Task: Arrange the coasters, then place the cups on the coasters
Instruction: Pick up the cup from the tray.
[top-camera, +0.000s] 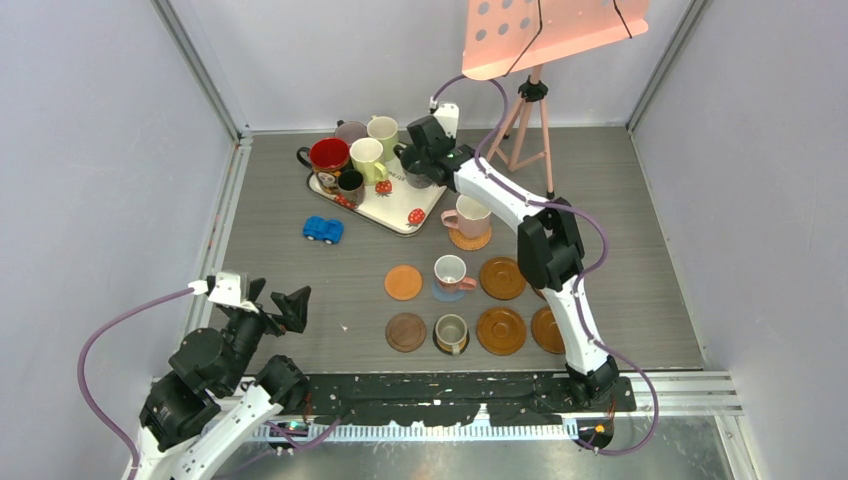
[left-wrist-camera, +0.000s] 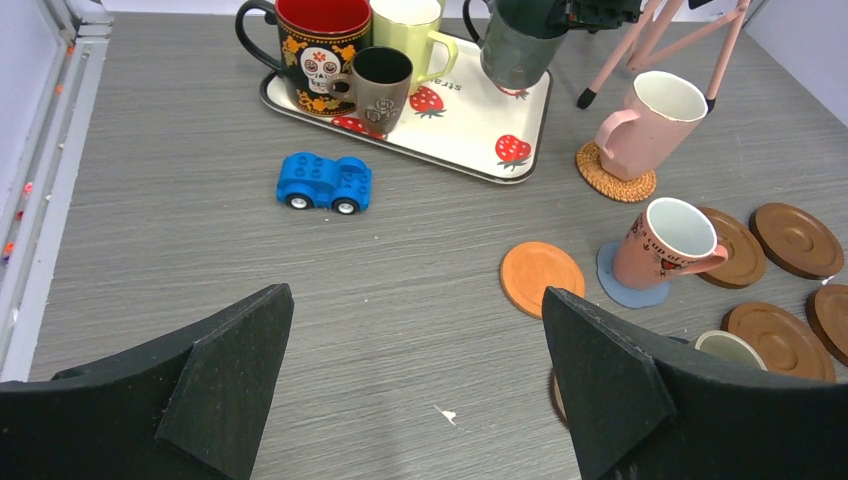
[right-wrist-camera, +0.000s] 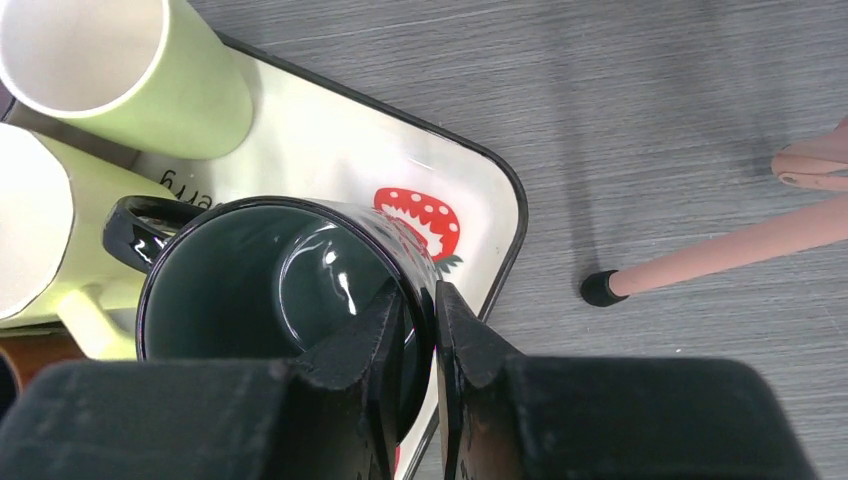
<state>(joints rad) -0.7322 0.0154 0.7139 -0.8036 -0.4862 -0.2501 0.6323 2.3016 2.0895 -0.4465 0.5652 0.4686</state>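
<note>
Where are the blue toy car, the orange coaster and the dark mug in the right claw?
blue toy car (left-wrist-camera: 324, 183), left wrist view, middle of its body.
orange coaster (top-camera: 403, 282), top external view, centre of its flat face.
dark mug (right-wrist-camera: 260, 290), right wrist view, inside bottom.

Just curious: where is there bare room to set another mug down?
Widest bare stretch: the tabletop between the blue toy car, the orange coaster and the left pincer. Crowded: the tray of mugs, and the coaster rows.

a robotics lab was suggested: a table was enclosed by plain walls and metal framing.
</note>
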